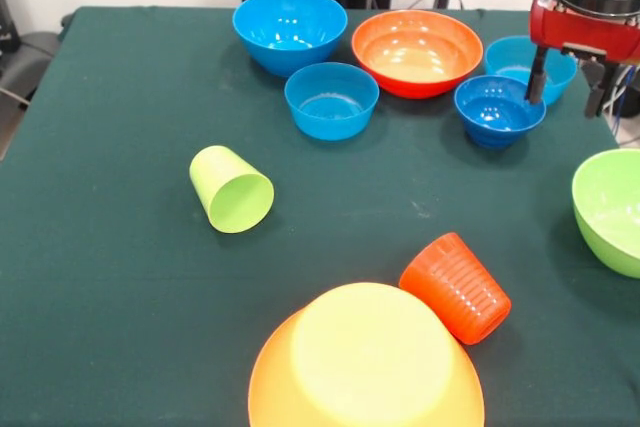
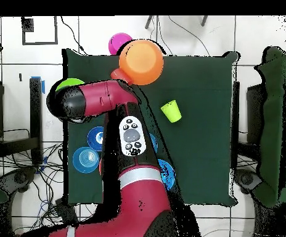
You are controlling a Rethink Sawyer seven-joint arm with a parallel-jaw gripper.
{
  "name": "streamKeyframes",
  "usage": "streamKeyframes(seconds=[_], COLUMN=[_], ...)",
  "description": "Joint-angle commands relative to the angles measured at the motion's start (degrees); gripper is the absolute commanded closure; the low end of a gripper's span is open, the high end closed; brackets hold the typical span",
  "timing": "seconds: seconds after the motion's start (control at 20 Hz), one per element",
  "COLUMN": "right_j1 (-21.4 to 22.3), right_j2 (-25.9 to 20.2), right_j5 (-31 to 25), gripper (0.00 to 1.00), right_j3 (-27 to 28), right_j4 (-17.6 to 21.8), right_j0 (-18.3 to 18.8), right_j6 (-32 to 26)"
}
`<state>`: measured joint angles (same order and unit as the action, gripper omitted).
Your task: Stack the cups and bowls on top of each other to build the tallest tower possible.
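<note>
The large light-orange bowl point(image 1: 365, 362) lies upside down at the near edge; it also shows from overhead point(image 2: 142, 62). Touching its right side, the ribbed orange cup point(image 1: 456, 287) lies tipped over. The lime-green cup point(image 1: 232, 190) point(image 2: 171, 111) lies on its side at the left, mouth toward the camera. At the far side stand a medium blue bowl point(image 1: 290, 27), a red-orange bowl point(image 1: 417, 52) and three small blue bowls point(image 1: 331, 99) point(image 1: 499, 110) point(image 1: 520, 62). My gripper point(image 1: 567, 87) hangs open and empty at the far right, one finger over the darker small bowl's far rim.
A lime-green bowl point(image 1: 610, 209) sits upright at the right edge, cut off by the frame. A pink bowl point(image 2: 118, 43) shows only from overhead, just beyond the light-orange one. My arm point(image 2: 108, 102) covers much of the overhead view. The cloth point(image 1: 120, 297) is dark green.
</note>
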<state>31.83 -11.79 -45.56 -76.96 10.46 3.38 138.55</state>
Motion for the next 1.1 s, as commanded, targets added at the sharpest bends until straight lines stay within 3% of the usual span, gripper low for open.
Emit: streamKeyframes(seconds=[0.05, 0.35, 0.4, 0.55, 0.85, 1.1], right_j1=[-2.81, -6.83, -7.2, -8.89, -16.49, -19.64], right_j2=[-0.32, -2.22, -2.22, -1.71, -3.55, -3.44], right_j5=[-8.14, -10.54, -11.17, -15.3, -24.8, -25.86], gripper=[0.0, 0.0, 1.0, 1.0, 1.0, 1.0], right_j3=[11.25, 19.48, 20.38, 25.31, 42.67, 49.99], right_j4=[-0.95, 0.73, 0.99, 3.21, 5.96, 7.98], right_j0=[1.32, 3.48, 3.55, 2.97, 3.42, 3.37], right_j6=[1.1, -4.91, -5.24, -7.84, -13.75, -13.86])
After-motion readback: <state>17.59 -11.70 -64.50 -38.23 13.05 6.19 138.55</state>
